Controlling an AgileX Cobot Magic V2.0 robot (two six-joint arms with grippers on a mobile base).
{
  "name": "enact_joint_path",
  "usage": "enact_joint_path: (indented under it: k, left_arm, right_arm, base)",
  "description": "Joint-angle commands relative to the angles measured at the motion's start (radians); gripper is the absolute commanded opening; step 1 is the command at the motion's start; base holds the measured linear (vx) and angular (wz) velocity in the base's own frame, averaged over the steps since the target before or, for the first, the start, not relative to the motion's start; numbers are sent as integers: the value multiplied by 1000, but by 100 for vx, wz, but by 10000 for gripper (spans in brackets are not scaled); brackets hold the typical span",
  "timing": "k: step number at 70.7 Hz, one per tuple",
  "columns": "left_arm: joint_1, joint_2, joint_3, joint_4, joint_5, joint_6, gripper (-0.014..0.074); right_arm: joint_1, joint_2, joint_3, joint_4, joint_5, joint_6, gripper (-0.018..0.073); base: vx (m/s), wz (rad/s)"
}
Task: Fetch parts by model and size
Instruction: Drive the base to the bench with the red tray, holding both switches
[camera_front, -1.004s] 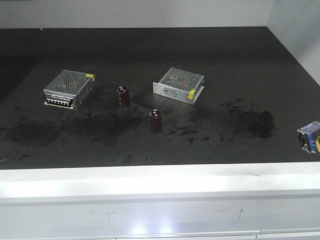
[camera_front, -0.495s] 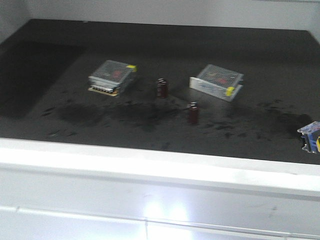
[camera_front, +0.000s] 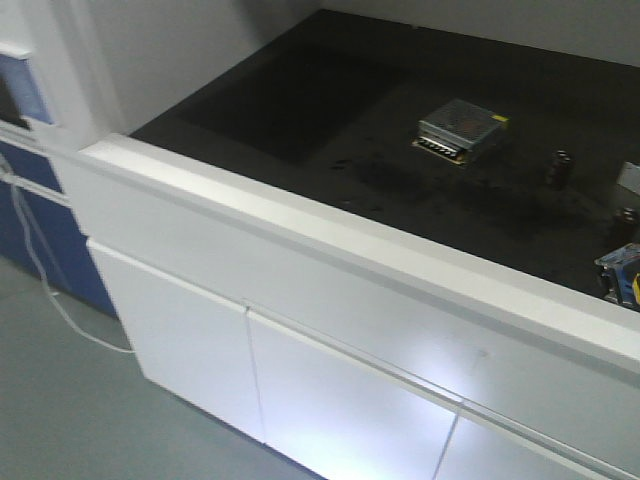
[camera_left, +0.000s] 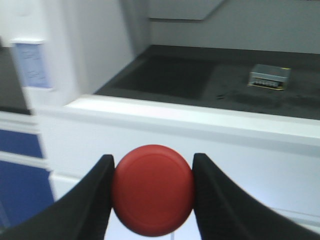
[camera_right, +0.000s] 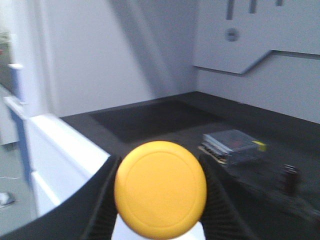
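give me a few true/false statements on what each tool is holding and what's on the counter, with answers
1. The left tool is shut on the red-capped switch. True.
2. The right tool holds a blue-capped switch. False: it grips the yellow-capped switch.
3. A silver perforated box lies on the dark counter. True.
4. The cabinet doors below the counter are black. False: they are white.

White cabinets (camera_front: 330, 390) bear a dark countertop (camera_front: 300, 100), beside what seems a blue cupboard (camera_front: 60, 250).
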Motion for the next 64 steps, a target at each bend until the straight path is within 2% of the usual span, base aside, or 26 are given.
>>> enact_joint_path:
  k: [1,50,64]
  left_arm:
    - [-5,8,-27,13,-73,-4,-6]
    - [-5,8,-27,13,-73,-4,-6]
    - [-5,8,-27,13,-73,-4,-6]
  right_arm:
    - [-5,7,-27,0,-86,-6,-8]
    - [-5,7,-27,0,-86,-6,-8]
    - [-5,6,-27,0,-86,-6,-8]
  base:
    - [-15,77]
    - [-10,97]
    - [5,67]
